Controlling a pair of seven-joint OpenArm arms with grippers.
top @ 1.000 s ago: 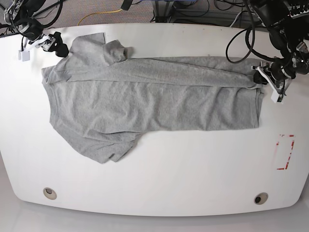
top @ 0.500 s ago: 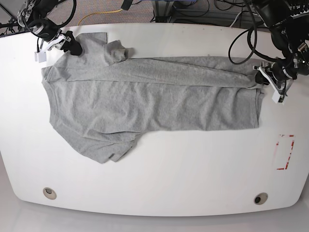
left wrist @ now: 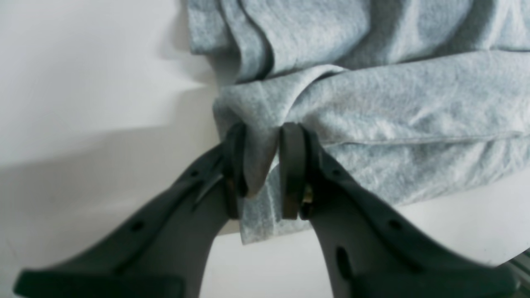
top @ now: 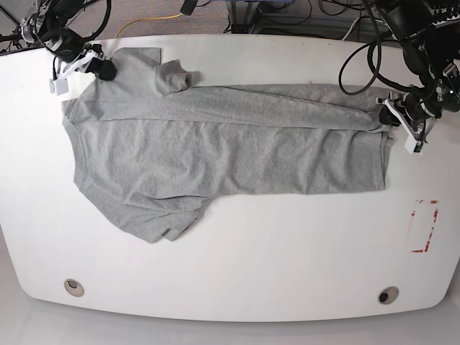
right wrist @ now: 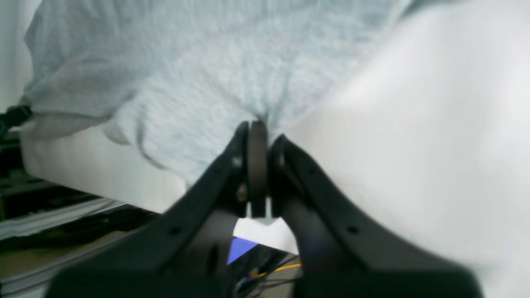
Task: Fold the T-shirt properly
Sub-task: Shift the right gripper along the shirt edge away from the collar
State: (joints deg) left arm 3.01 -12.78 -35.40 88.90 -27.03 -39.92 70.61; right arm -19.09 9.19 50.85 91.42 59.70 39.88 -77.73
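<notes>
In the base view, the grey T-shirt (top: 230, 144) lay spread lengthwise across the white counter (top: 287, 251), plain side up, its far long edge folded over and one sleeve pointing toward the near edge. The left gripper (top: 389, 115) sat at the shirt's hem corner on the view's right; the right gripper (top: 103, 68) sat at the sleeve corner on the view's far left. A red-marked rectangle (top: 424, 226) showed on the counter, well apart from the shirt. In the left wrist view, the left gripper (left wrist: 261, 165) had its jaws narrowed on a bunched fold of the T-shirt (left wrist: 372, 82). In the right wrist view, the right gripper (right wrist: 258, 161) had its jaws pressed together, pinching the edge of the T-shirt (right wrist: 215, 82) at the counter's rim.
</notes>
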